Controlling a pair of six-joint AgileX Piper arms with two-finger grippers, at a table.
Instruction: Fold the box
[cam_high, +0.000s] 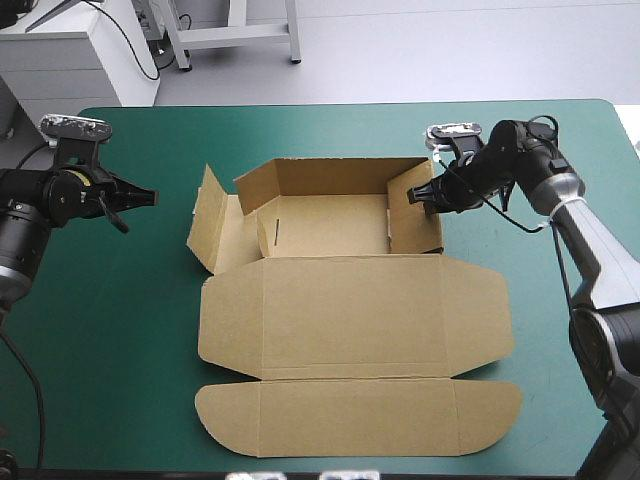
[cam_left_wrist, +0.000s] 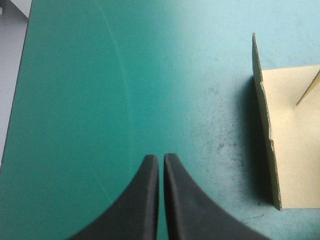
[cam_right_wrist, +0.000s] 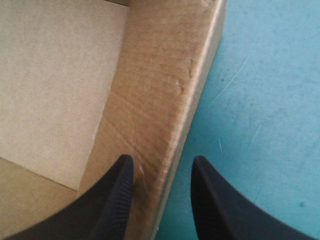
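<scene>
The brown cardboard box (cam_high: 350, 310) lay mid-way across the teal-green surface (cam_high: 120, 340), back and right walls raised, lid panels flat toward the near edge. The right gripper (cam_right_wrist: 162, 161) straddled the right wall, black fingers spread, one on each side. The left gripper (cam_left_wrist: 161, 159), pressed together, hung over bare cover beside the splayed left flap.

Left of the box (cam_high: 340, 310) you have wide bare teal-green cover (cam_high: 150, 320), its raised left flap (cam_high: 207, 220) stands in your way, your right gripper (cam_high: 420, 197) straddles the right wall (cam_high: 412, 225), free cover right of the box.
</scene>
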